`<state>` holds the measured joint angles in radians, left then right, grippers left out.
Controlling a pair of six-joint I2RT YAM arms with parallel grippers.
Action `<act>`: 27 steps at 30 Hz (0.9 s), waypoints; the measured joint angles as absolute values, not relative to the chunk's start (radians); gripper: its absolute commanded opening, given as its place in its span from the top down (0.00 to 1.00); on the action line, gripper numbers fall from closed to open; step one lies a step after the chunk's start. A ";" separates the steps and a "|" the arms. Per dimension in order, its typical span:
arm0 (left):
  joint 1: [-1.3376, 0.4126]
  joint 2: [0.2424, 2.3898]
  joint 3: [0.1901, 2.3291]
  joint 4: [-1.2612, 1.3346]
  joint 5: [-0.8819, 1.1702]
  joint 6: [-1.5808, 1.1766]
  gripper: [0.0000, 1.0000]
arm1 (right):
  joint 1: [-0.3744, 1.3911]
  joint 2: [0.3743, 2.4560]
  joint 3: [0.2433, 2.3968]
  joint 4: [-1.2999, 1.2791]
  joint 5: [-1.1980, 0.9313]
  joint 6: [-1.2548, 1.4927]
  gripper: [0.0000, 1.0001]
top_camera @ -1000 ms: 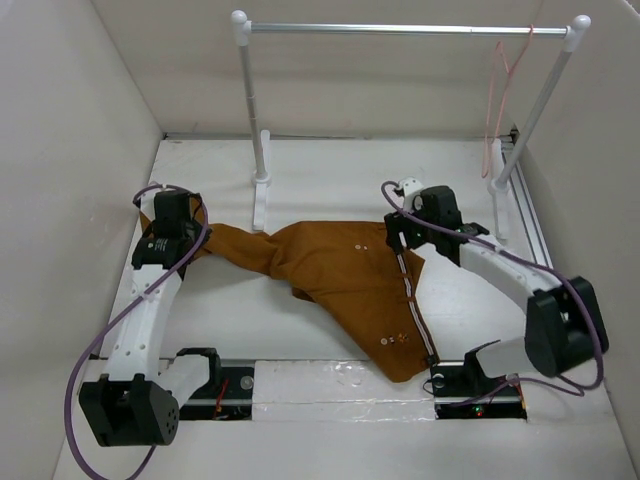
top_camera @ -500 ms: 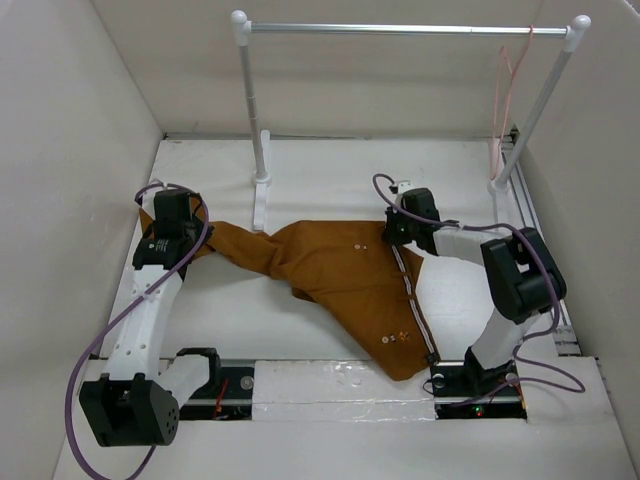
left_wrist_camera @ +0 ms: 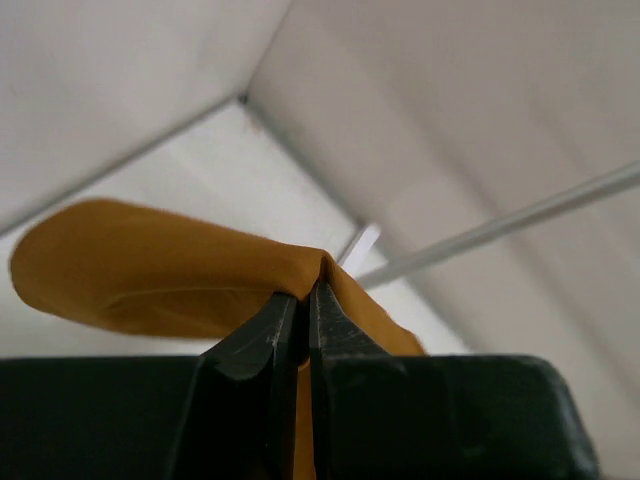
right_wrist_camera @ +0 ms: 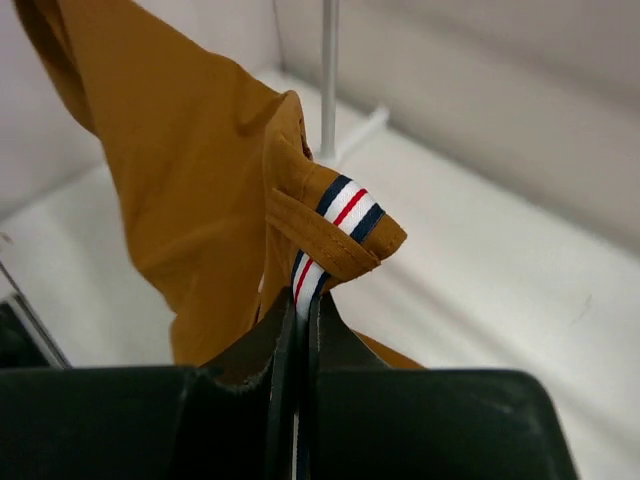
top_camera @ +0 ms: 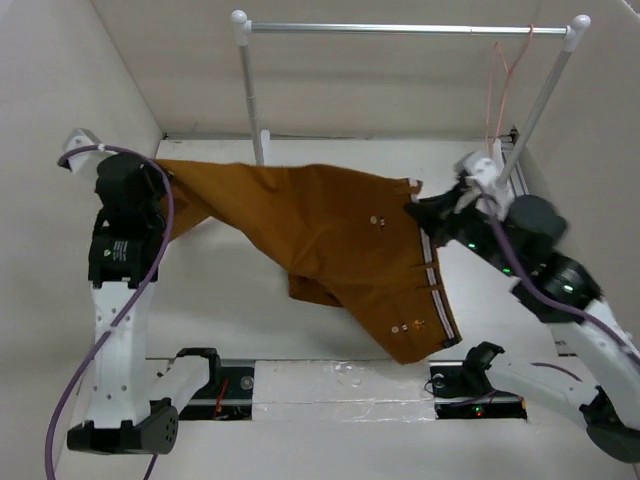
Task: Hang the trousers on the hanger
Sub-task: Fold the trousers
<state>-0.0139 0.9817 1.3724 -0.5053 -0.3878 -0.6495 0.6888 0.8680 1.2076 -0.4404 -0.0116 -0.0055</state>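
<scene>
Trousers (top_camera: 330, 240), spread above the bench (top_camera: 250, 320) between the left jaws clenched on a leg fold and the right jaws clenched on the striped waistband, should be laid back down flat on the bench.

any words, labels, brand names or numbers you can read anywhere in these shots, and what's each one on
No text can be read in any view.
White label on the left arm: there is print, but it is too small and blurred to read.
Striped ribbon on the trousers: white, dark and red stripes only, no lettering.
Hanger and rail: no markings visible.
</scene>
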 measured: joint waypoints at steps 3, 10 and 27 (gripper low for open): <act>-0.015 0.948 1.483 -0.520 -0.459 -0.628 1.00 | 0.696 0.822 1.429 -0.580 -0.057 -0.008 1.00; -0.050 0.958 1.698 -0.503 -0.555 -0.555 1.00 | 0.755 0.994 1.902 -0.759 -0.121 -0.030 1.00; -0.358 1.755 1.561 -0.454 -0.538 -0.387 0.07 | -0.227 1.150 1.036 -0.623 -0.006 -0.040 1.00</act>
